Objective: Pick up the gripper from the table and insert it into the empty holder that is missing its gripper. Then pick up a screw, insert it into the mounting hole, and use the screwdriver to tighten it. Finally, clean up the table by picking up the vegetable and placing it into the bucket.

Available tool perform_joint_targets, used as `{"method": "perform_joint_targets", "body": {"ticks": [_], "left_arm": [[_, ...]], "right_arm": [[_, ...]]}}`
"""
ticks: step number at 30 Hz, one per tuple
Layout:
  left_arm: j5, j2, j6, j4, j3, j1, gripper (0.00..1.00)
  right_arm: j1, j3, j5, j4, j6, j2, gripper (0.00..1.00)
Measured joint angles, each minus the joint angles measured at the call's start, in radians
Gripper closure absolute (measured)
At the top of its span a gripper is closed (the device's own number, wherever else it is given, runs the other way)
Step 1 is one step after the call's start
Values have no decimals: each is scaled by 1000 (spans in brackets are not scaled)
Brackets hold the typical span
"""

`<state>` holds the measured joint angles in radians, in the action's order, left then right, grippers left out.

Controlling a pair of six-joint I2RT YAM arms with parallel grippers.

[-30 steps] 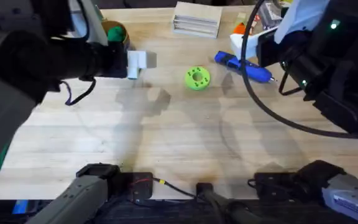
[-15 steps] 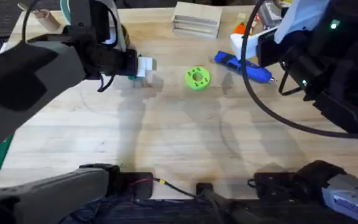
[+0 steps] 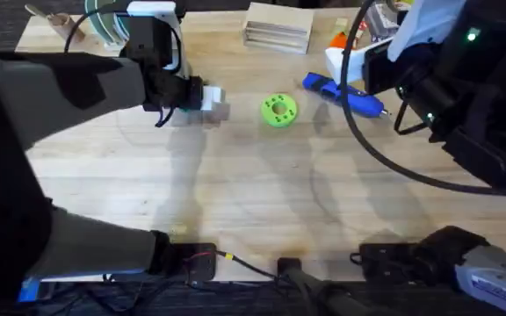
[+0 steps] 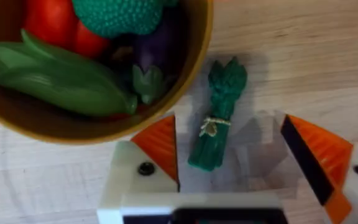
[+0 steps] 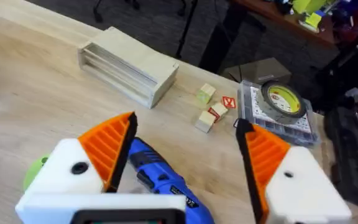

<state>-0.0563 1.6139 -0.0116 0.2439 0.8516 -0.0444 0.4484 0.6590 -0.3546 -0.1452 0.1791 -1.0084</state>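
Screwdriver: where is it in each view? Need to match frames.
Overhead: the screwdriver lies on the table, right of the green disc.
Right wrist: the screwdriver lies between the open fingers of the right gripper.
Left wrist: not in it.
Shared landmark: the wooden box, beyond the screwdriver.

Bucket cropped by frame edge

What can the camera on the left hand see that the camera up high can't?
Left wrist alone: the vegetable lying on the table beside the bucket, between the open left gripper fingers, and toy food inside the bucket.

Overhead alone: the lime-green disc, the screwdriver, a wooden block and the right arm.

Both: the wooden table and the left gripper.
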Motion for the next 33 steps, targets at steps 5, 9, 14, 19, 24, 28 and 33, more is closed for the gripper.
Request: {"method": "perform_joint_targets", "body": {"ticks": [5,9,14,19,24,28,33], "left_arm": [[0,28,0,-22,0,0,5],[0,29,0,-32,0,0,50],[2,50,-4,-34,0,0,173],[0,55,-8,-45,2,2,349],[-6,55,-7,-47,2,2,532],[-32,55,-7,-50,2,2,753],[-45,55,-8,-53,6,1,979]], "right_arm": [[0,0,0,0,0,0,9],[0,0,0,0,0,0,8],[0,0,0,0,0,0,9],[0,0,0,0,0,0,9],[0,0,0,0,0,0,9],[0,0,0,0,0,0,9],[0,0,0,0,0,0,8]]}}
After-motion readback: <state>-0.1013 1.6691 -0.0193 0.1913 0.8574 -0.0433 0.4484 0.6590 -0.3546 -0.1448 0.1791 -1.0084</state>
